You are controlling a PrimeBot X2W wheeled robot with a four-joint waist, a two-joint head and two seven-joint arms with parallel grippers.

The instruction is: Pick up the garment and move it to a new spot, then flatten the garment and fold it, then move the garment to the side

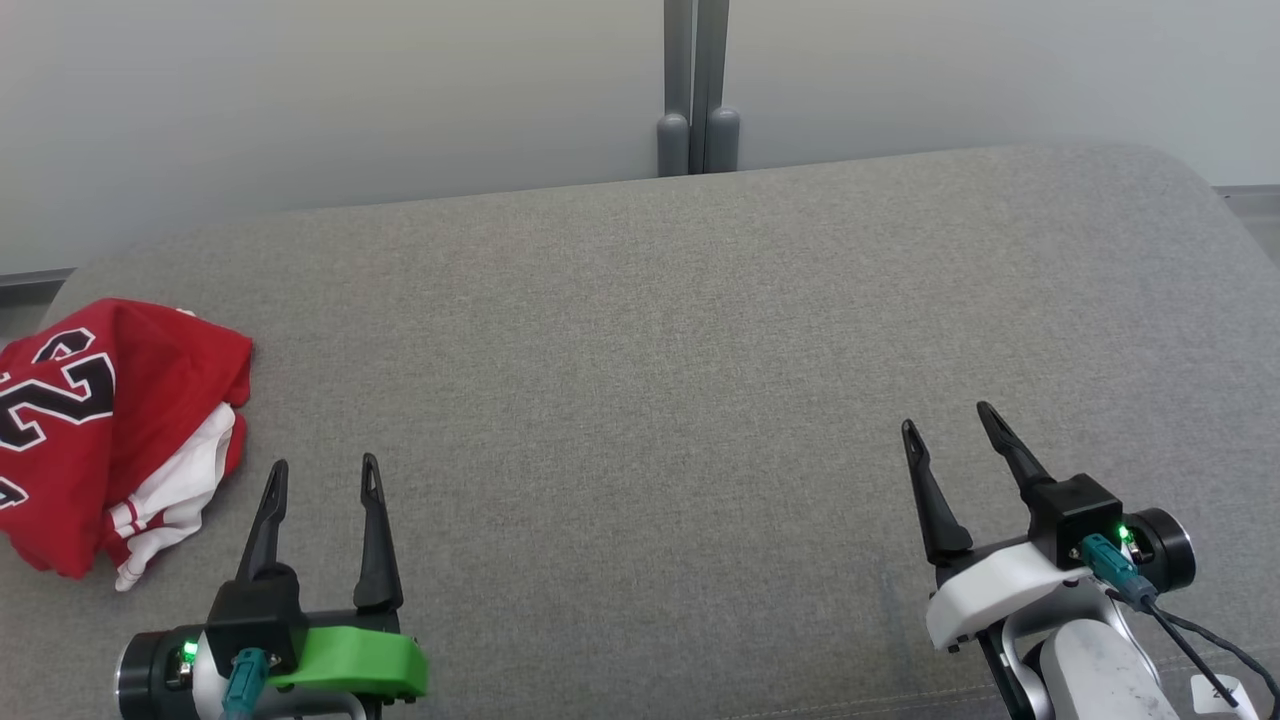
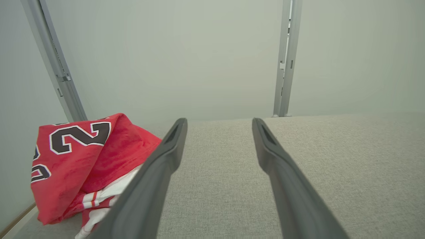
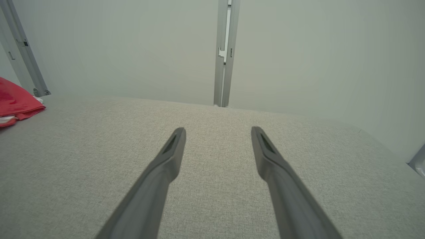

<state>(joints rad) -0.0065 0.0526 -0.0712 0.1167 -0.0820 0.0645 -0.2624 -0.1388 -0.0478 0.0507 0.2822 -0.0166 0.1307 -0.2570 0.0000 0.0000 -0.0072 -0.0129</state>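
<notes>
A crumpled red garment (image 1: 90,420) with black-and-white numbers and white striped trim lies bunched at the far left of the grey padded surface (image 1: 650,380). In the left wrist view the garment (image 2: 83,159) sits to the left of my fingers. My left gripper (image 1: 322,467) stands open just right of the garment, not touching it, with nothing between its fingers. At the lower right my right gripper (image 1: 950,418) is open and empty, far from the garment. The right wrist view catches a red corner of the garment (image 3: 16,103) at its left edge.
A pale wall stands behind the surface, with a grey vertical post (image 1: 697,85) at its middle. A second grey post (image 2: 54,63) rises behind the garment in the left wrist view. The surface's left edge runs close beside the garment.
</notes>
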